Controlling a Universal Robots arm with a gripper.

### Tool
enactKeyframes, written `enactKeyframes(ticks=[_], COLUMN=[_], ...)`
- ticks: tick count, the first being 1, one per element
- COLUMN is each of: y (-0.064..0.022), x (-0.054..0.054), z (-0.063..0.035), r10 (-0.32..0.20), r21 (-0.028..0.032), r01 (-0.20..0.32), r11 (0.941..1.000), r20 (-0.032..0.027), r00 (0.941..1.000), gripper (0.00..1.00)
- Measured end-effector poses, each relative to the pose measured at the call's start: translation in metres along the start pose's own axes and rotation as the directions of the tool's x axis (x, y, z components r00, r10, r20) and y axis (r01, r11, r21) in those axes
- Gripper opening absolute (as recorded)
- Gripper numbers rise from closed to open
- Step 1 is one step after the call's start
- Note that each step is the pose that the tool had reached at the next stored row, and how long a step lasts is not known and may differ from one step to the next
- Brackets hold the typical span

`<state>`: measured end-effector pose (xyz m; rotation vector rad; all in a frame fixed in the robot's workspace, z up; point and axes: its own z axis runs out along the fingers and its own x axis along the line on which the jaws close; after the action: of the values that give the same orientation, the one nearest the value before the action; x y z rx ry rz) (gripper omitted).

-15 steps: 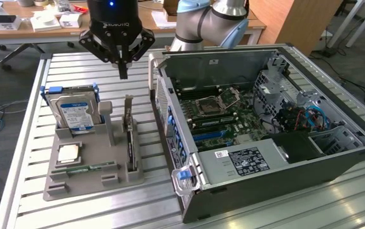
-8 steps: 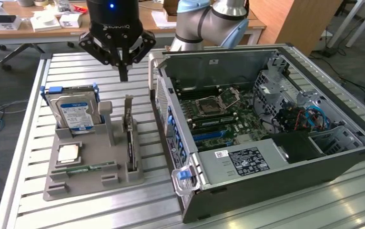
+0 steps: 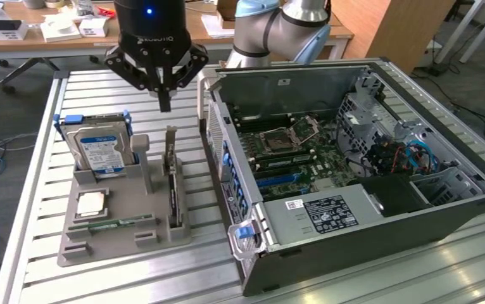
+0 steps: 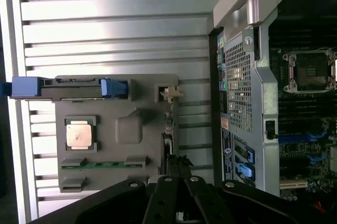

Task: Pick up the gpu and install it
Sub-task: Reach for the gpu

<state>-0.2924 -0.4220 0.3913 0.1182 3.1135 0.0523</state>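
Observation:
The gpu (image 3: 172, 183) stands on edge in a slot of the grey holder tray (image 3: 124, 244), its pale bracket end uppermost. In the wrist view the gpu (image 4: 168, 132) appears edge-on as a thin dark strip with the bracket at its far end. My gripper (image 3: 164, 101) hangs high above the card, touching nothing. Its black fingers are pressed together with nothing between them. The gripper (image 4: 179, 165) sits over the card's near end in the wrist view.
The tray also holds a blue-labelled hard drive (image 3: 99, 149), a CPU (image 3: 90, 204) and a RAM stick (image 3: 116, 223). At the exterior view's right lies the open computer case (image 3: 378, 228), its motherboard (image 3: 302, 158) with blue slots exposed. All rests on a slatted metal table (image 3: 99, 88).

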Motion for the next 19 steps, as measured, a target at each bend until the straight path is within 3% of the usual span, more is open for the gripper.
enactKeyframes(ticks=[13, 19], y=[-0.0191, -0.0281], x=[-0.001, 0.004], z=[-0.0007, -0.0011], r10=[0.000, 0.000], r21=[0.0003, 0.0003], r01=[0.000, 0.000], r11=[1.0000, 1.0000], r20=[0.0000, 0.0000], r00=[1.0000, 1.0000], gripper=[0.11, 0.11])
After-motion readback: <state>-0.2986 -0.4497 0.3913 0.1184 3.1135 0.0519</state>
